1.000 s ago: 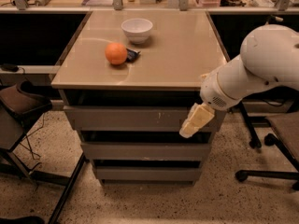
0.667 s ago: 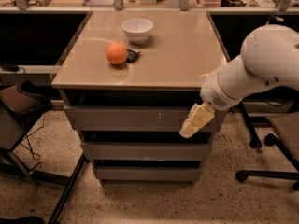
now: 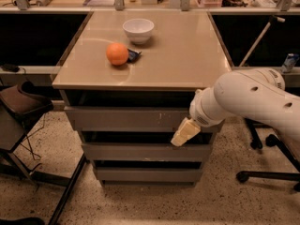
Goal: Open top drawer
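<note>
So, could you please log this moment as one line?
task: open top drawer | end effector: at top drawer lower right edge | drawer interior: not showing | tabletop: orange, white bowl

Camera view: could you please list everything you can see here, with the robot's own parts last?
cabinet top: one, tan, centre of view
bowl: one, white, on the cabinet top, towards the back
orange: one, orange, on the cabinet top in front of the bowl, to its left
packet: one, dark, small, at the orange's right side
top drawer: one, grey, just under the cabinet top
lower drawers: two, grey, stacked beneath the top drawer
chair: one, brown seat, left edge
office chair base: one, black, on the floor at right
can: one, blue and white, right edge
arm: one, white, entering from the right
claw: one, cream, at the top drawer's lower right edge
</note>
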Action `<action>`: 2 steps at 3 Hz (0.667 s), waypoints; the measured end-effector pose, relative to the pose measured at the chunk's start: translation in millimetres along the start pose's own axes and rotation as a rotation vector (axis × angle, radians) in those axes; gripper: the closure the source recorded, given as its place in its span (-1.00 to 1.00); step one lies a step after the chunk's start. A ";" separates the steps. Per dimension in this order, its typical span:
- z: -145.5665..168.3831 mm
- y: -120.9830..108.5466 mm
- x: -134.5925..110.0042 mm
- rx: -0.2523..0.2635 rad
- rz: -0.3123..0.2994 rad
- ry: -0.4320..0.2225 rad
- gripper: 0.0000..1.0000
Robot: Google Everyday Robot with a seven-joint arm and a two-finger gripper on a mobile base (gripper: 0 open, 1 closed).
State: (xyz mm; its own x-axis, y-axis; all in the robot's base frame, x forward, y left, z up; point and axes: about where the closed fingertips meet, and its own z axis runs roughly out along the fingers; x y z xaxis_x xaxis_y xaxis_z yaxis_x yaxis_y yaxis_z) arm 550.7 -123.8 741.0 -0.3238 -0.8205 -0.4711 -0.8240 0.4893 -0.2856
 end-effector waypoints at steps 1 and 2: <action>0.1 0.1 0.0 0.000 0.000 0.000 -1.00; 28.2 20.3 9.5 -0.044 0.033 -0.037 -1.00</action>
State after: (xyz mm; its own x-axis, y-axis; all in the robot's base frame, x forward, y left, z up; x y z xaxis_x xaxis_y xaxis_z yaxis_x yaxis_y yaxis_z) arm 544.1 -113.3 707.2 -0.3341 -0.7924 -0.5103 -0.8334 0.5013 -0.2328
